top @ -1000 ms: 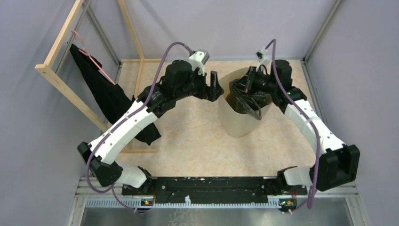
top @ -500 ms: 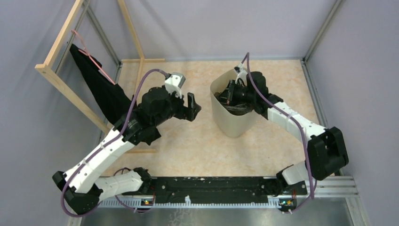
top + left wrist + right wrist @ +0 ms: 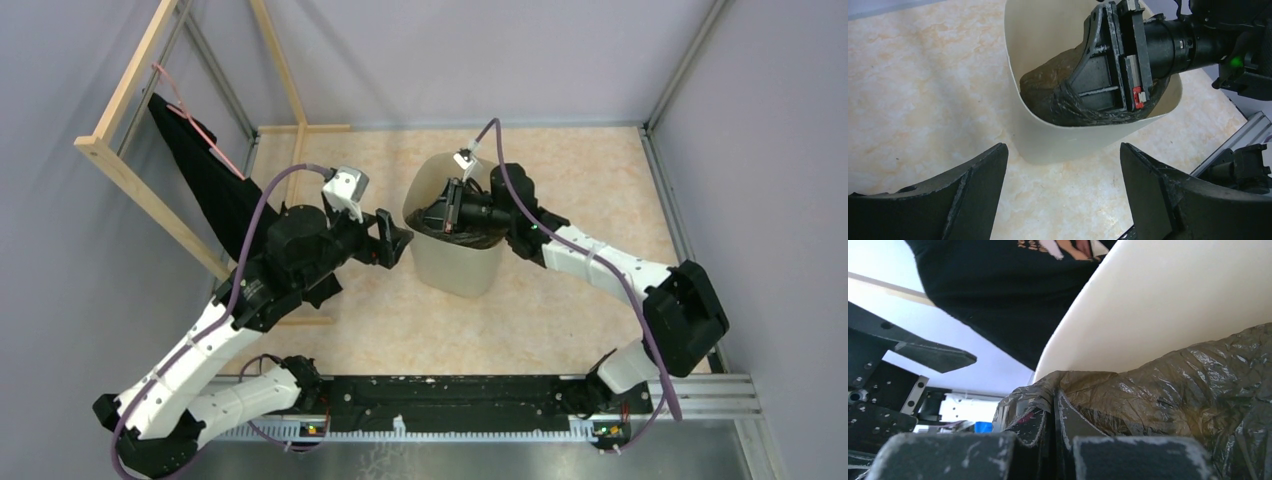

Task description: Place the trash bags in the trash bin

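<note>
Overhead view of two robot arms at a table. The cream bin point(image 3: 455, 270) now stands further left than a second ago. It has slid along with the right gripper point(image 3: 445, 213), which reaches into its mouth.

The right wrist view shows that gripper's fingers pressed together with a fold of the bag point(image 3: 1173, 390) pinched between them. The glossy brown-black bag lies almost wholly inside the bin, with a crumpled edge on the near rim. A second ago more film hung outside.

The left gripper point(image 3: 392, 240) has drawn back. It sits just beside the bin with jaws apart, holding nothing. A black cloth point(image 3: 215, 195) hangs on a wooden frame point(image 3: 120, 110) at far left, well apart.

The bag looks nearly placed. What seems left is tucking the edge, letting go and withdrawing without dragging the bin further.
</note>
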Motion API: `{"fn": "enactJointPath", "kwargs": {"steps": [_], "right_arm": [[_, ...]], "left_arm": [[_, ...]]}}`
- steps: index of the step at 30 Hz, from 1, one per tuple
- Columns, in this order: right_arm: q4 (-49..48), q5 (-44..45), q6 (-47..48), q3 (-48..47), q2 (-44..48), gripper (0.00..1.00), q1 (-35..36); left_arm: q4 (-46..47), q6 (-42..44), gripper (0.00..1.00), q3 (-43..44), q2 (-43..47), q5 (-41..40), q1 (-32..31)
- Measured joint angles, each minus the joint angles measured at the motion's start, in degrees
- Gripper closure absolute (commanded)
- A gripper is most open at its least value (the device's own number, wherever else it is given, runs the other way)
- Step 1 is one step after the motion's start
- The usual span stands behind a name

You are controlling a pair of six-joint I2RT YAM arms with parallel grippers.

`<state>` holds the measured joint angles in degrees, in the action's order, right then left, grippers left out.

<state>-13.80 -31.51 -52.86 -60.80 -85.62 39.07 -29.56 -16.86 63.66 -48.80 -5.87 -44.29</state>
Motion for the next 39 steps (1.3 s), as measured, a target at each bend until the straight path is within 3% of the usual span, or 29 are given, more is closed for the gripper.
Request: {"fn": "enactJointPath", "kwargs": {"steps": [5,11,18,23,29,39], "right_arm": [[4.3,-0.4,1.0,-2.5,0.2,1.00,1.3],[24.9,9.0,13.0,-15.2,2.9,1.00,1.3],[34.9,16.4,25.0,-27.5,6.2,1.00,1.3],[38.0,19.4,30.4,-29.3,6.5,1.00,1.3],[38.4,20.3,32.8,-28.0,6.5,1.00,1.3],[35.4,20.2,33.2,-22.3,9.8,1.00,1.3]], "left_arm": [[0.0,1.9,0.13,2.0,-1.2,0.3,0.0],[0.1,3.5,0.03,4.6,-2.5,0.6,0.0],[0.1,-0.3,0.01,13.0,-10.4,6.2,0.0],[0.0,-6.9,0.11,18.3,-17.6,11.1,0.0],[3.1,-14.9,0.24,16.6,-18.9,15.5,0.0],[3.3,-20.6,0.27,16.1,-18.3,10.9,0.3]]}}
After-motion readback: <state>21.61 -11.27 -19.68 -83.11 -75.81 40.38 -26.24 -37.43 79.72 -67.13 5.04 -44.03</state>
